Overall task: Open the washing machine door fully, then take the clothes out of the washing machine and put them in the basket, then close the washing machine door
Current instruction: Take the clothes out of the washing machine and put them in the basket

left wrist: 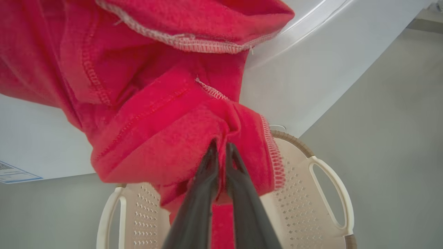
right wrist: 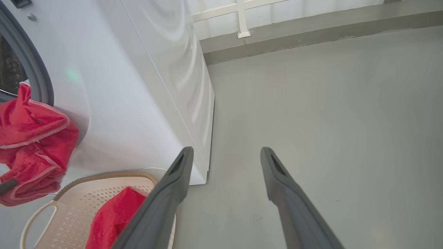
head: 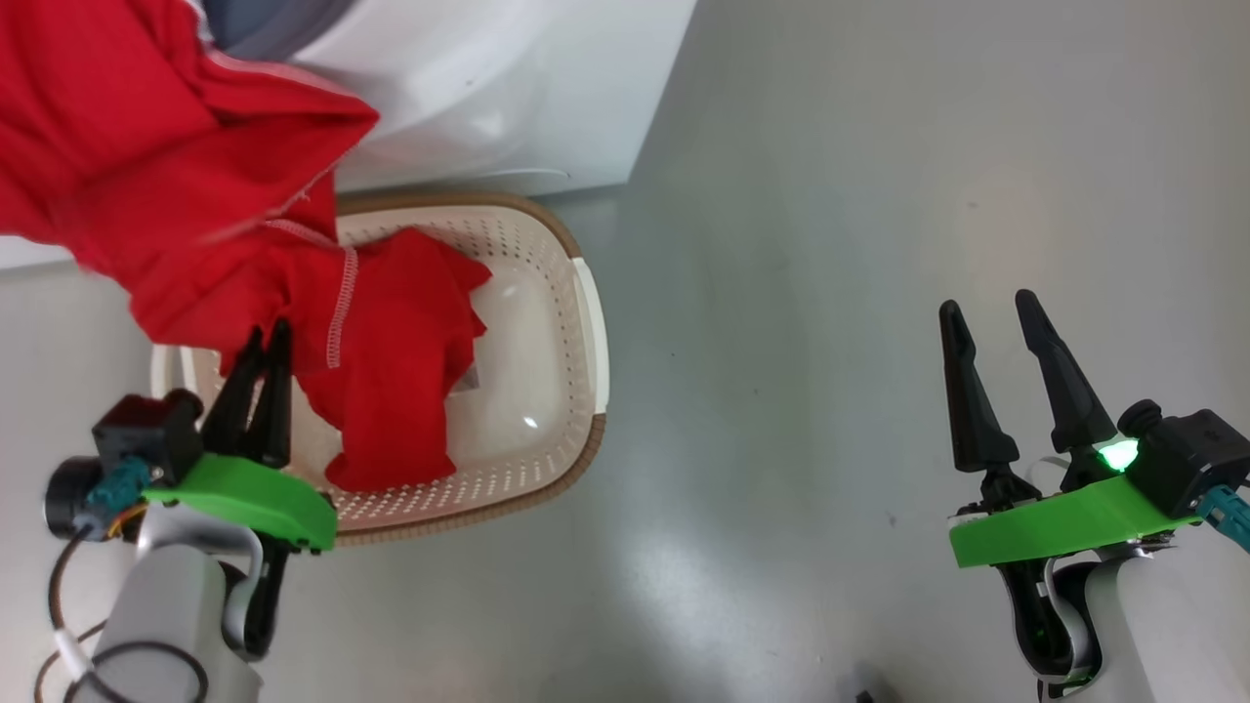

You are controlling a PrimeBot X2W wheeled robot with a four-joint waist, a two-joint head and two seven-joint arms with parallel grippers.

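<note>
My left gripper (head: 269,337) is shut on the clothes (head: 146,176), a bright red garment with white stitching that hangs from the washing machine (head: 508,88) mouth down over the basket (head: 586,322). In the left wrist view its fingers (left wrist: 211,173) pinch a fold of the clothes (left wrist: 155,121) above the basket (left wrist: 328,193). A second red garment (head: 400,361) lies inside the basket. My right gripper (head: 988,308) stands open over bare floor, far to the right, holding nothing. The washing machine door is out of view.
The cream basket sits on the grey floor right against the white machine front (right wrist: 138,86). The machine's grey gasket (right wrist: 34,69) shows at the left in the right wrist view. Open grey floor (head: 830,293) stretches to the right, up to a wall base (right wrist: 311,31).
</note>
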